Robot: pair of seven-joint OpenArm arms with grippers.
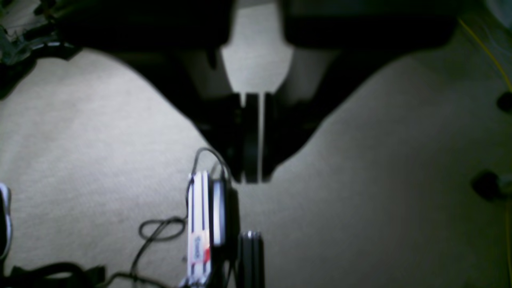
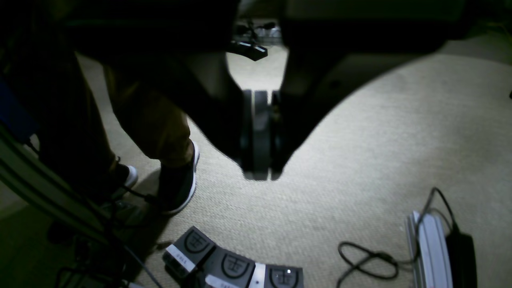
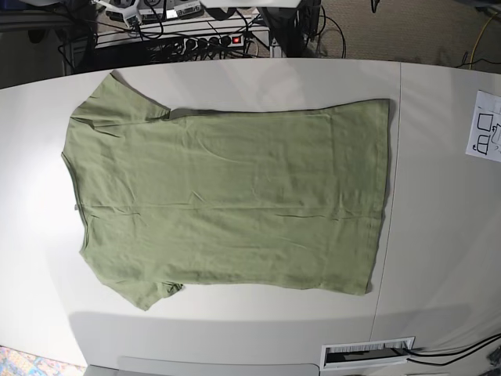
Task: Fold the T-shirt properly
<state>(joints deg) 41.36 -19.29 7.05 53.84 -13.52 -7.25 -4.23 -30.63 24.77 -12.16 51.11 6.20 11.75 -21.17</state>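
T-shirt (image 3: 227,196) laid flat, unfolded, on white table (image 3: 438,235); sleeves at base view's left, hem at right. Both grippers just seen there, at top edge. Left gripper (image 1: 252,176) and right gripper (image 2: 258,174) clenched, empty, hung over carpet (image 2: 360,160), well apart from shirt. First fold judged pending: edge best pinched at both corners, lifted evenly.
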